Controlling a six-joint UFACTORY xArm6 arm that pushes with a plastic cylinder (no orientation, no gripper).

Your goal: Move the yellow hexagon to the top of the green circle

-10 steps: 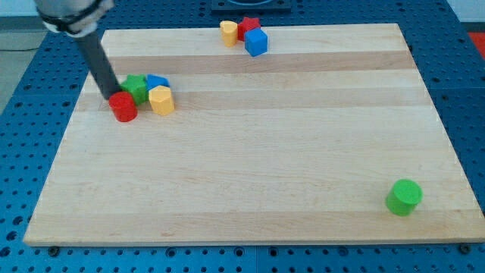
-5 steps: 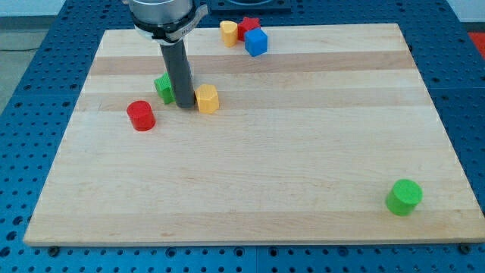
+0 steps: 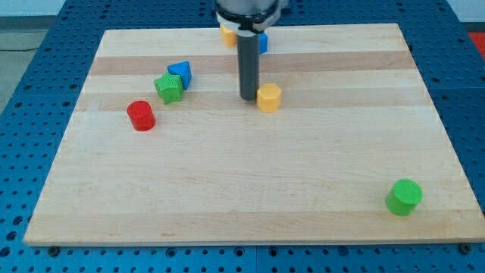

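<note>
The yellow hexagon [image 3: 269,98] lies on the wooden board a little above its middle. My tip [image 3: 248,98] stands right against the hexagon's left side. The green circle [image 3: 403,197] sits near the board's bottom right corner, far from both, to the lower right.
A red circle [image 3: 141,115], a green block [image 3: 168,88] and a blue block [image 3: 180,73] lie at the view's left. At the top edge, a yellow block [image 3: 227,34] and a blue block [image 3: 262,42] are partly hidden behind the rod.
My tip has swept right from the left cluster, pushing the yellow hexagon right to the board's middle. The red circle, green and blue blocks were left behind, slightly scattered.
</note>
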